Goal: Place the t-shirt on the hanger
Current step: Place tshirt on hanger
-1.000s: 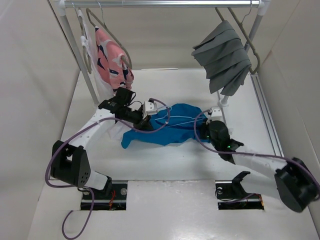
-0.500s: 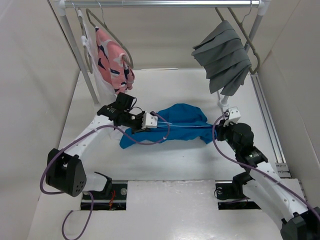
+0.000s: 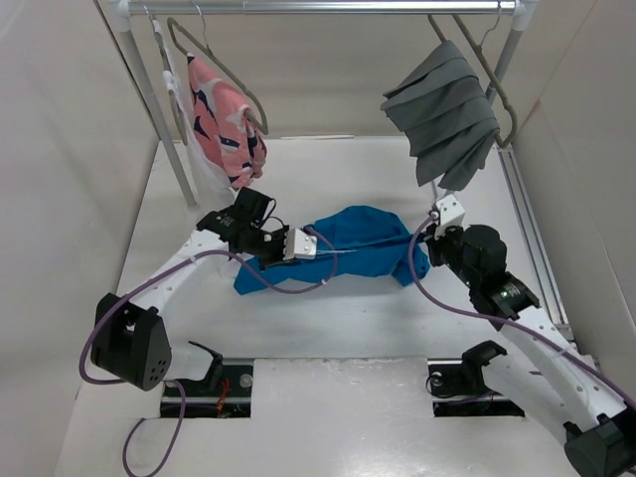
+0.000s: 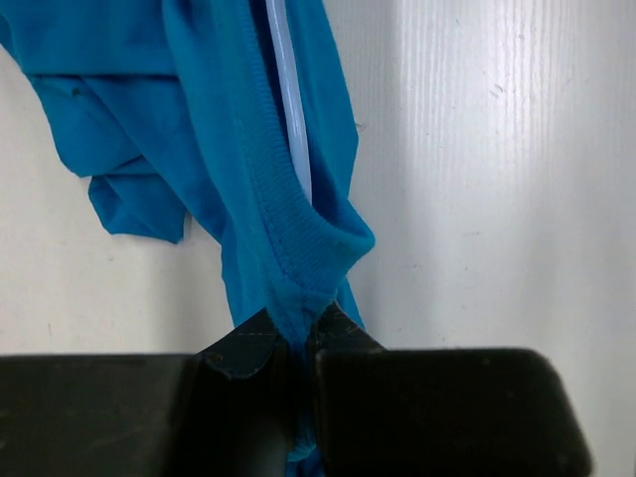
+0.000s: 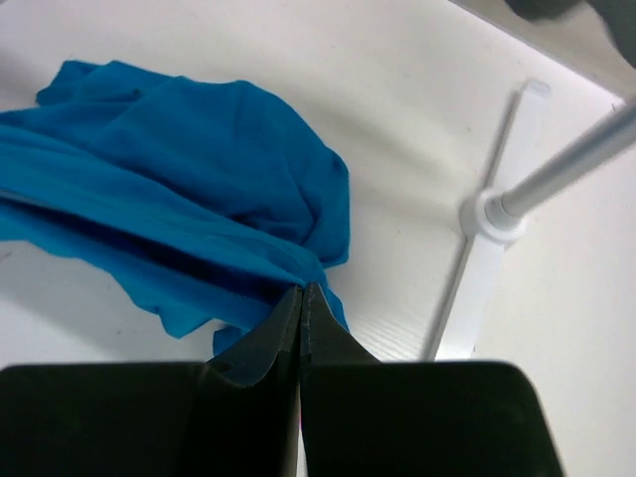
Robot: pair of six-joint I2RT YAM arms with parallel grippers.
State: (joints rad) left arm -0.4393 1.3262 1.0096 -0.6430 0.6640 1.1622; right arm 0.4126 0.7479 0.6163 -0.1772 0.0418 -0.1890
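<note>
- You have both ends of the t-shirt point(image 3: 363, 250) in hand. It is pulled out as a bunched blue band between the two arms, low over the white table point(image 3: 397, 328), in front of the clothes rack point(image 3: 328, 7).
- Your left gripper point(image 4: 303, 333) is clamped shut on the ribbed edge of the cloth, which looks like the collar. The fabric is pinched right between its jaws.
- Your right gripper point(image 5: 301, 298) is closed as well, with the far end of the shirt nipped between its fingertips, just beside the rack's white foot point(image 5: 487, 214).
- The hanger point(image 4: 287, 99) shows only as a thin pale-blue wire. In the left wrist view it runs along the ribbed edge and disappears under it a little short of the jaws, so it is in among the cloth and not apart from it.
- I cannot see the hook, nor tell whether either gripper holds the wire along with the fabric.
- By my judgement you are partway. The wire is inside or against the shirt, but the shirt is rumpled and twisted, with slack heaped near your left gripper. Nothing shows it sitting squarely over the hanger's shoulders.
- What remains, as I read it, is to get the hook out through the neck, spread the shoulders over the wire, and let the body hang straight.
</note>
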